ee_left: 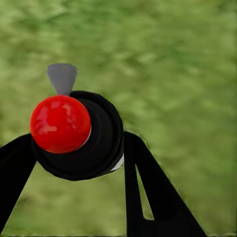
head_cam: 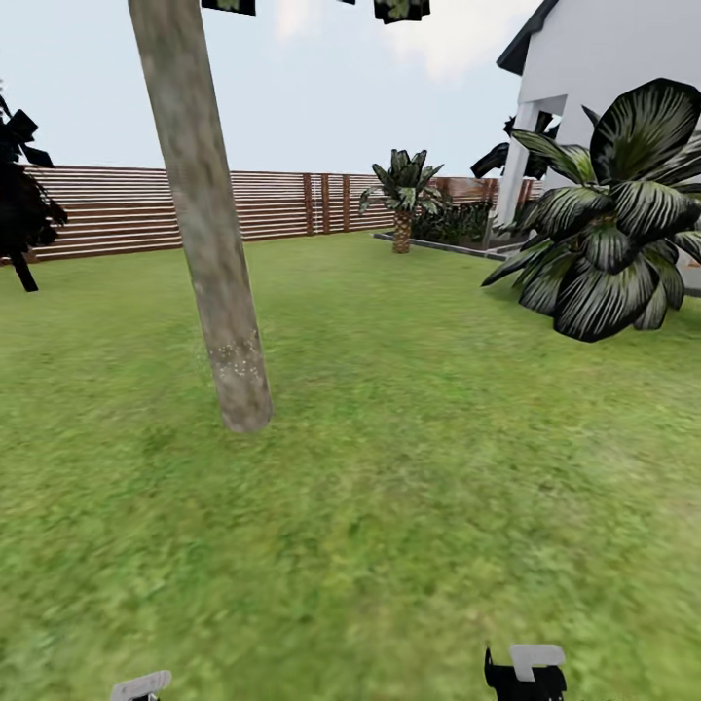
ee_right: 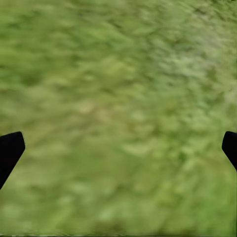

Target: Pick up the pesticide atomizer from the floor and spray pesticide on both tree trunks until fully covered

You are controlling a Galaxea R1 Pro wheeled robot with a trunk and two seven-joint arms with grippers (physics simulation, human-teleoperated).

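A thick, round, pale grey-brown mottled tree trunk [head_cam: 206, 234] stands in the wide green lawn [head_cam: 409, 467], leaning a little. Its foot meets the grass on the left side of the head view, and a patch of small pale speckles shows low on the bark. Bits of its dark leafy crown [head_cam: 401, 9] peek in at the top.

Behind it runs a brown wooden fence of flat slats [head_cam: 273, 204]. A black bushy tree [head_cam: 21, 200] stands at the far left by the fence. Further back sits a short palm with a woven-looking trunk [head_cam: 402, 200], next to a dark garden bed. On the right is a big plant with wide striped dark leaves [head_cam: 613, 224], and behind it a white house wall with a post [head_cam: 594, 68]. Nothing lies on the grass between the robot and the trunk — the way is clear.

The left gripper [ee_left: 74, 148] has its black fingers clenched on the small stubby black pesticide atomizer [ee_left: 96, 143]. The sprayer has a shiny red round knob, a grey nozzle tip and a thin pale band. It hangs over blurry grass.

The right gripper [ee_right: 118, 143] holds nothing — its two black fingertips [ee_right: 10, 148] are spread far apart over the grass. In the head view its grey-white tip [head_cam: 534, 660] pokes up at the bottom edge, and the left one's pale tip [head_cam: 141, 684] shows too.
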